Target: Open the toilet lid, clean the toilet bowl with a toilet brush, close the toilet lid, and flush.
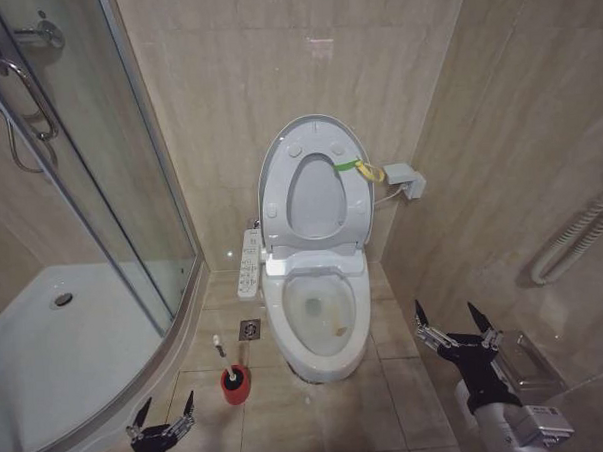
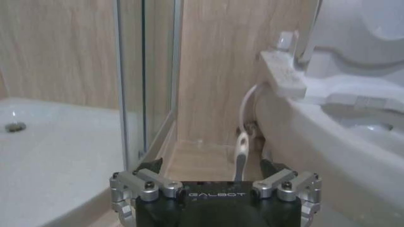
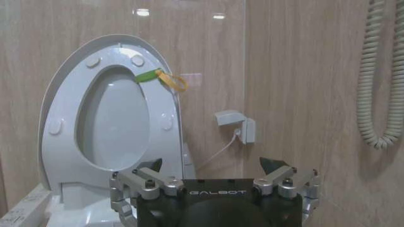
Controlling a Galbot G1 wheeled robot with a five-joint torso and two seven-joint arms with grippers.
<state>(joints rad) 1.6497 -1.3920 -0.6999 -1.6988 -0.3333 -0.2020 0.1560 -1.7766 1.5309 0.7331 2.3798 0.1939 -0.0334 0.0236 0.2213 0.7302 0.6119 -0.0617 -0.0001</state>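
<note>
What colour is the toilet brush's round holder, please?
Red; the small round red holder shows best in the head view.

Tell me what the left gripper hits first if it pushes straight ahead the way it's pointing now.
Most likely the toilet brush: in the left wrist view its white handle stands upright right between the open fingers of the left gripper. Behind it lie bare floor and the wall. How far off the handle is can't be judged.

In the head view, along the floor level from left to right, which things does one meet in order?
Shower tray → left gripper → toilet brush in its red holder → toilet bowl → right gripper.
</note>
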